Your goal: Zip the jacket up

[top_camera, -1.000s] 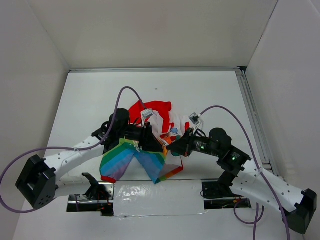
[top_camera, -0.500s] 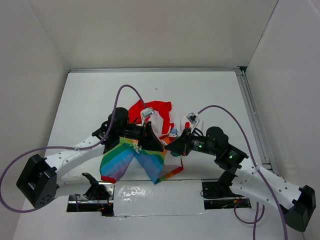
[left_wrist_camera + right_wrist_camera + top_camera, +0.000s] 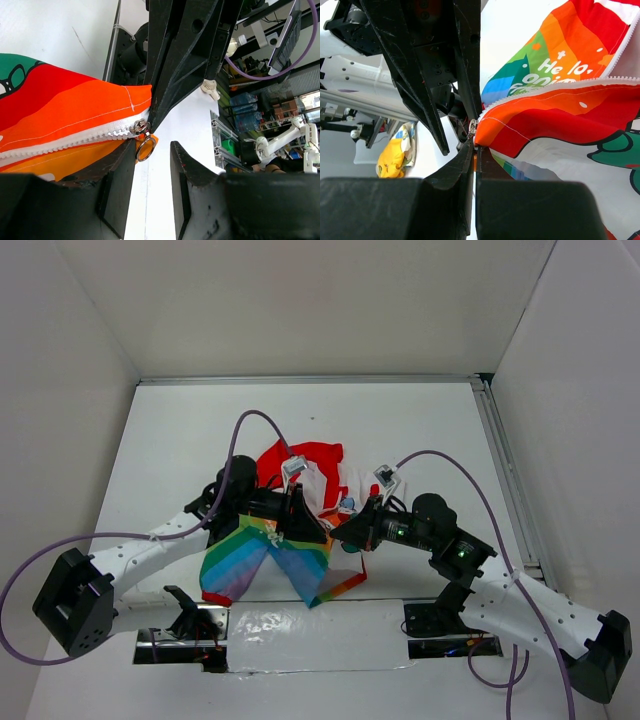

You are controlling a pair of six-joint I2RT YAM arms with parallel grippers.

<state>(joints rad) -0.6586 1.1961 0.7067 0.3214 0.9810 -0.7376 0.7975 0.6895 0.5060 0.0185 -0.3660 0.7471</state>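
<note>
- The jacket (image 3: 238,562) lies bunched at mid-table, nearer the near edge.
- The right gripper (image 3: 474,150) is pressed together on the hem beside the slider, likely to hold the zip taut.
- The left gripper (image 3: 153,150) is spread around the pull ring (image 3: 145,149), not yet pinching it.
- Farther off, the crumpled collar (image 3: 305,455) may snag the slider.

One jacket (image 3: 310,455), two pincers (image 3: 152,150) (image 3: 474,150).

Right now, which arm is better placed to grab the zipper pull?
Left. The left gripper is open, with the ring pull right at its fingertips. The right gripper is shut on the jacket edge by the slider, likely a useful anchor.
</note>
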